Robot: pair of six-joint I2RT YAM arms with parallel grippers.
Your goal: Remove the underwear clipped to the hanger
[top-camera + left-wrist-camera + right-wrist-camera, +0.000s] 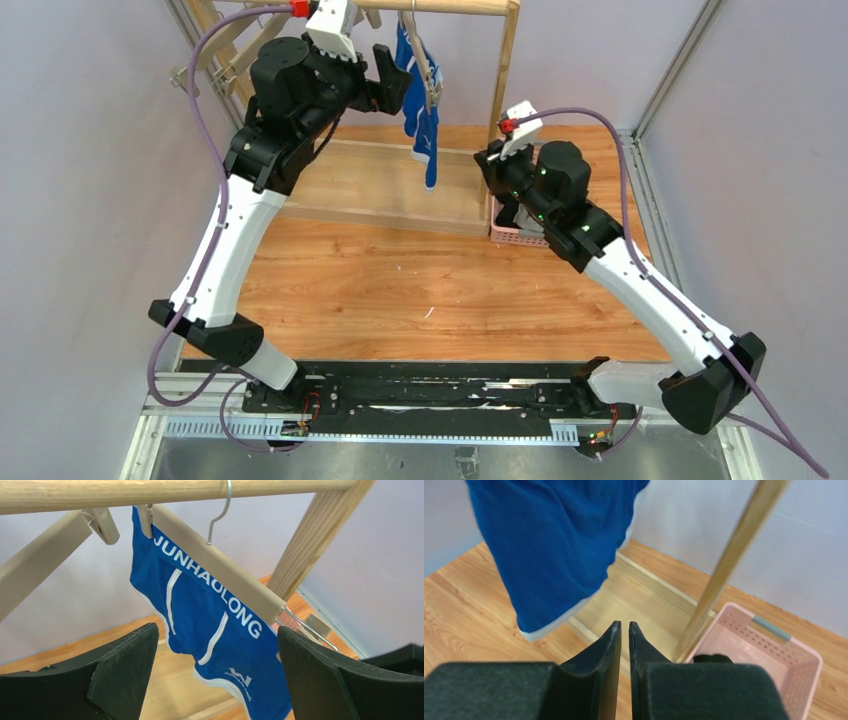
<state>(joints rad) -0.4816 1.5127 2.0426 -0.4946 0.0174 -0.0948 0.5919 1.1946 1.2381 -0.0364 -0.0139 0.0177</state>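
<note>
Blue underwear [200, 625]: soft, light, limp; clipped to hanger [220, 570]. Best hold judged: waistband edge beside a clip [145, 517]. Left pincer [217, 655] apart, facing it; right pincer [625, 635] together, empty

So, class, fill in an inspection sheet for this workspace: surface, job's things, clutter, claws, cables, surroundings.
Surface: wooden table, light scuffs.
Job's things: blue underwear clipped to a tilted wooden hanger hooked on the rack rail; black and grey cloth in the pink basket.
Clutter: pink basket beside the rack post.
Claws: left claw open, facing the underwear; right claw shut, empty, apart from the cloth.
Cables: purple cables loop off both arms.
Surroundings: pale walls; nothing else seen.
</note>
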